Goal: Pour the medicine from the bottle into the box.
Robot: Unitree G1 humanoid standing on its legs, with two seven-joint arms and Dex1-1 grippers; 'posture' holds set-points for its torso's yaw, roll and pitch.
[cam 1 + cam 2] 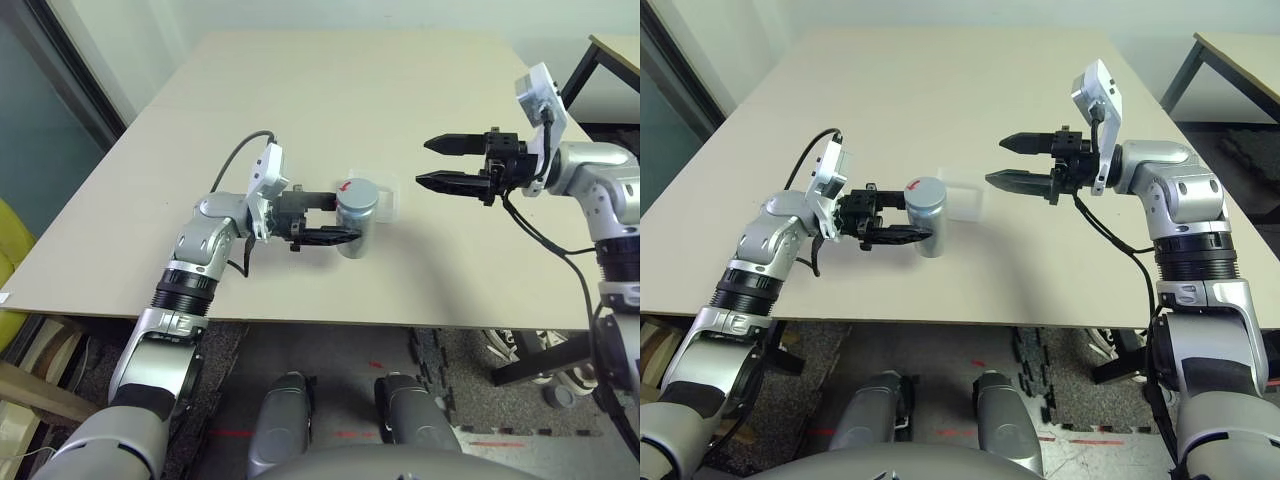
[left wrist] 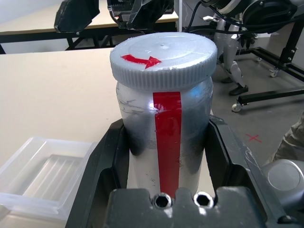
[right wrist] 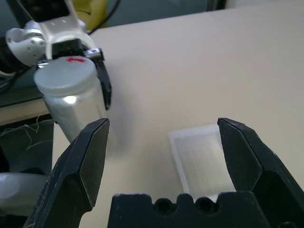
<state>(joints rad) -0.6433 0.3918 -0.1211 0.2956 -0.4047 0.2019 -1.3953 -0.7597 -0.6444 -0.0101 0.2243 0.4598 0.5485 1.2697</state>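
Showing red stripe on bottle (image 2: 164, 137) | left wrist view

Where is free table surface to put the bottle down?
The table is bare beyond the box to the far edge, and along the near edge. It is crowded where the left pincer holds the bottle beside the box.

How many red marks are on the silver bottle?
2. A small red arrow sits on the cap, and a red stripe runs down the bottle side. The far side is hidden, so more may exist.
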